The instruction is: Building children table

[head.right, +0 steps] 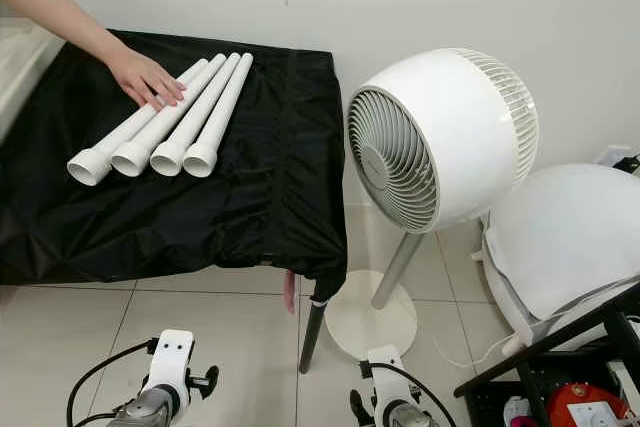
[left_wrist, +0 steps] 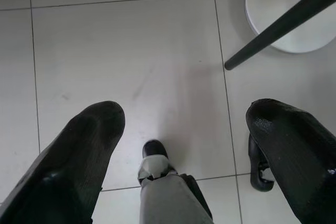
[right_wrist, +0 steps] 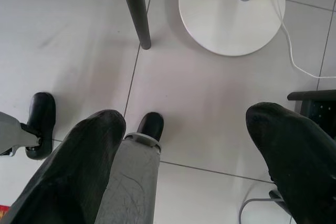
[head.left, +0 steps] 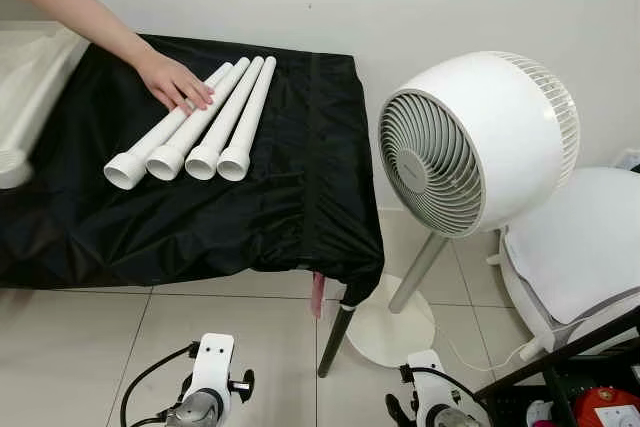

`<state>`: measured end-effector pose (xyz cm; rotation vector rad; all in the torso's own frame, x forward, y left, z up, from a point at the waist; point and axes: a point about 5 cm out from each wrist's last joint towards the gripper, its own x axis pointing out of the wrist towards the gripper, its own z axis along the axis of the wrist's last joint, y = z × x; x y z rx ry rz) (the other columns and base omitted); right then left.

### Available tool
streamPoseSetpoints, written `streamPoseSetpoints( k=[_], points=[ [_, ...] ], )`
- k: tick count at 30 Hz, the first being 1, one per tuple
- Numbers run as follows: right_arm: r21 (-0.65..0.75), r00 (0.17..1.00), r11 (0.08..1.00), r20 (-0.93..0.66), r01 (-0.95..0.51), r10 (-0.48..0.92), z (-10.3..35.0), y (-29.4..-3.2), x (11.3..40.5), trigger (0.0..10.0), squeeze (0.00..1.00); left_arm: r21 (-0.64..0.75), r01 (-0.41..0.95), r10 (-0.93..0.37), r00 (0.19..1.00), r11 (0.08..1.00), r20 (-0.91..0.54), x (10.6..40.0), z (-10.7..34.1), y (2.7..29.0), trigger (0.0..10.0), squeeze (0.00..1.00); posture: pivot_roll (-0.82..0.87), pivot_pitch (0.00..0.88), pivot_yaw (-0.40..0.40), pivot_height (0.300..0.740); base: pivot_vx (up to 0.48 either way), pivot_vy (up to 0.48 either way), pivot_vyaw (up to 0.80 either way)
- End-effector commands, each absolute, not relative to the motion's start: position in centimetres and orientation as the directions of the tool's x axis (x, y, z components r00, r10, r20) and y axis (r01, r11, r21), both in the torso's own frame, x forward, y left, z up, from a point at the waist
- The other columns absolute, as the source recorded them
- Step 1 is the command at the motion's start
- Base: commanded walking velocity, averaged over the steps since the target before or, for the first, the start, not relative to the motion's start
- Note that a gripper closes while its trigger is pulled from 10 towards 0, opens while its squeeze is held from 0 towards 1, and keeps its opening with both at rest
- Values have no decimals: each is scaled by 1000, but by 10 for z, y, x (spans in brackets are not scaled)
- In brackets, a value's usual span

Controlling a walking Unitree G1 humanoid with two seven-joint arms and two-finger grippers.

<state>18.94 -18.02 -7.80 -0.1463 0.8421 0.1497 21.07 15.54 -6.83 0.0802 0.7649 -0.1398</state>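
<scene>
**A:** Where do things stand for the table build?

**B:** Four white legs (head.left: 190,122) lie side by side on a table (head.left: 300,197) draped in black cloth, flared open ends toward the robot. A person's hand (head.left: 172,80) rests flat on the far end of the left ones. Both arms hang low over the floor tiles. The left gripper (left_wrist: 184,145) is spread wide, fingers well apart and holding nothing; the right gripper (right_wrist: 184,145) the same.

**A:** So what's the step in hand?

**B:** I'd judge it's waiting while the person's hand is on the legs. Nothing has been picked up yet.

**A:** How to do it well?

**B:** Wait for the hand to clear, then take the rightmost leg, since it has open cloth beside it for a finger. Close across the tube near its middle so it doesn't tip. The legs touch one another, so a finger pushed between them may roll the neighbours.

**A:** What are they made of?

**B:** Smooth, hard plastic, I'd guess: round, slightly tapered tubes with a wider collar at the near end. Slick under rubber pads, so a firm squeeze. The cloth is thin, shiny and wrinkled, and could slide if dragged.

**A:** Anything else nearby?

**B:** A white fan (head.left: 470,142) on a stand, just right of the table, with a round base (right_wrist: 231,9) on the floor. At the far left, something white and moulded, possibly the tabletop; too little shows to tell.
</scene>
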Motion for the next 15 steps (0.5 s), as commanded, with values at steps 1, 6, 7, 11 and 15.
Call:
streamPoseSetpoints(
  k=[1,6,7,11,15],
  points=[
    [-59,637,981,-767,-187,75,-82,-181,182,10000,0,25,194,-122,708,981,-696,206,-70,155,10000,0,117,8,-51,740,0,0,0],
    [-63,636,981,-769,-181,69,-83,-183,180,10000,0,92,240,-110,709,966,-696,204,-71,158,10000,0,112,10,-44,740,0,0,0],
    [-58,637,982,-768,-182,72,-83,-182,179,10000,0,93,234,-101,700,968,-707,202,-72,160,10000,0,108,7,-38,740,0,0,0],
    [-61,638,981,-767,-185,73,-83,-182,179,10000,0,104,237,-94,696,966,-711,201,-73,161,10000,0,108,7,-36,740,0,0,0],
    [-79,646,979,-761,-188,63,-82,-182,180,10000,0,147,257,-80,704,955,-706,203,-72,162,10000,0,107,2,-27,740,0,0,0]
  ],
)
